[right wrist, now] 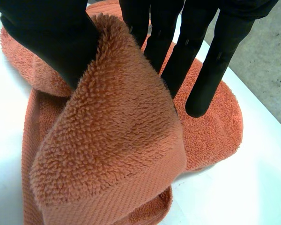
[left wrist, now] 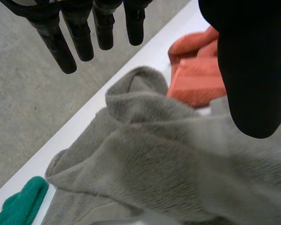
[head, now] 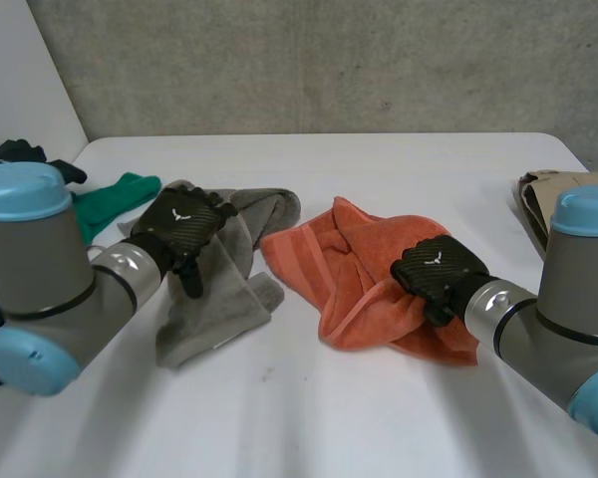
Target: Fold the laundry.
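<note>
White table [head: 379,418], laundry loose on top. Grey towel [head: 214,289] crumpled left of centre, one end humped up toward the far side. Orange towel [head: 349,289] just beside, on the right, bunched and partly doubled over. Left hand [head: 184,229] over the far half of the grey towel, back upward; in left wrist view, fingers [left wrist: 61,47] straight and well apart from the thumb, nothing between, towel pile below the palm; contact with the cloth not clear. Right hand [head: 434,267] on the near right part of the orange towel; in right wrist view, a raised fold of terry caught between thumb and straight fingers [right wrist: 178,51], pinched from both sides, rest of the towel flat on the table under the fingertips. Green cloth [head: 120,199] at far left, beyond the left hand, near the grey towel. Black cloth [head: 20,152] behind that at the table's corner. Tan cloth [head: 543,194] at the right edge, well apart from the orange towel.
</note>
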You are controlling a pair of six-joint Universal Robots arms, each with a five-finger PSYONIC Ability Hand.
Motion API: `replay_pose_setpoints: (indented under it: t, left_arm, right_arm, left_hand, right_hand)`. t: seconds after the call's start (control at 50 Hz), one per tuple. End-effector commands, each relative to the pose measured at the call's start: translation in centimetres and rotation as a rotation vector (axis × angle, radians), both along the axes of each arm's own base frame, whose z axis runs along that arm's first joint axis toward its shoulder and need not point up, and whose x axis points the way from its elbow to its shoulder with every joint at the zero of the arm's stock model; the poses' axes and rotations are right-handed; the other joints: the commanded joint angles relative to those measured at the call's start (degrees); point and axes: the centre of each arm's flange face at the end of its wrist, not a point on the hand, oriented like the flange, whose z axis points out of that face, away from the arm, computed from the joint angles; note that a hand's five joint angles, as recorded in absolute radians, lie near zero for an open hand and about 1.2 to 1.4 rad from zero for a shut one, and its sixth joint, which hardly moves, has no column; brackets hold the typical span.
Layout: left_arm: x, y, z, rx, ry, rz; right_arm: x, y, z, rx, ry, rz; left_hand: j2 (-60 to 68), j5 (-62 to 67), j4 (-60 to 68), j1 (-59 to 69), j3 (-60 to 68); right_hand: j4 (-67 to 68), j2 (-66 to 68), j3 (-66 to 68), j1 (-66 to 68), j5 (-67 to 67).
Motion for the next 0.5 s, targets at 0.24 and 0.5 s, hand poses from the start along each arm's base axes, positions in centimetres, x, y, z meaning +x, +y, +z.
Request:
replay_pose_setpoints:
  t: [0.24,0.5]
  left_arm:
    - [-0.8,-8.3,-5.7,0.010,-0.103,-0.007]
    - [3.1,-14.0,6.4,-0.424,-0.006,0.330]
  right_arm:
    - [-0.5,-1.0,-1.0,-0.012,0.010,-0.028]
    - [-1.2,-2.1,-0.5,-0.056,0.010,-0.056]
  left_hand:
    - [43.5,42.6,43.7,44.2,43.3]
    - [68.2,67.2,68.3,68.8,67.9]
  right_hand:
    - [11.5,12.8,12.1,16.4,13.8]
    - [11.5,12.8,12.1,16.4,13.8]
